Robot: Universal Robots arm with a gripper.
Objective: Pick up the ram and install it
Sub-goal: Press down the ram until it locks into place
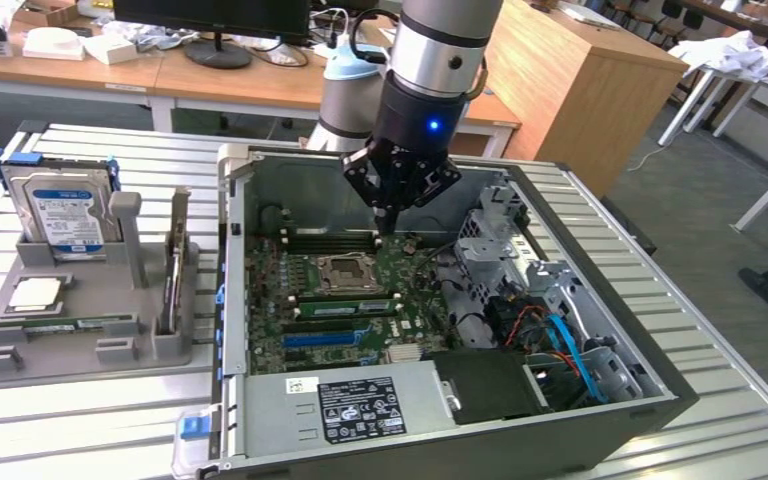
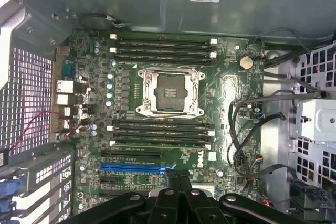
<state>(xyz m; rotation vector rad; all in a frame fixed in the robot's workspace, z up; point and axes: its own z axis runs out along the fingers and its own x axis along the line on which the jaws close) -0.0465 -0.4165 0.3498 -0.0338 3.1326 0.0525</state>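
The ram (image 1: 64, 325), a long flat green stick, lies in the front of a grey holder (image 1: 84, 350) at the exterior view's left. A second thin stick (image 1: 175, 265) stands on edge in the same holder. My gripper (image 1: 386, 232) hangs well away from both, above the open computer case (image 1: 624, 400), over the black memory slots (image 1: 337, 240) behind the CPU socket (image 1: 344, 270). Its fingers are shut with nothing between them. In the wrist view the gripper (image 2: 178, 179) points down at the motherboard, where two banks of memory slots (image 2: 163, 45) flank the CPU socket (image 2: 169, 92).
A hard drive (image 1: 61, 210) stands upright at the back of the holder. Inside the case are a blue expansion slot (image 2: 134, 167), loose cables (image 2: 247, 129), a drive cage (image 1: 504, 215) and a power supply (image 1: 344, 405). Everything rests on a slatted metal table (image 1: 91, 440).
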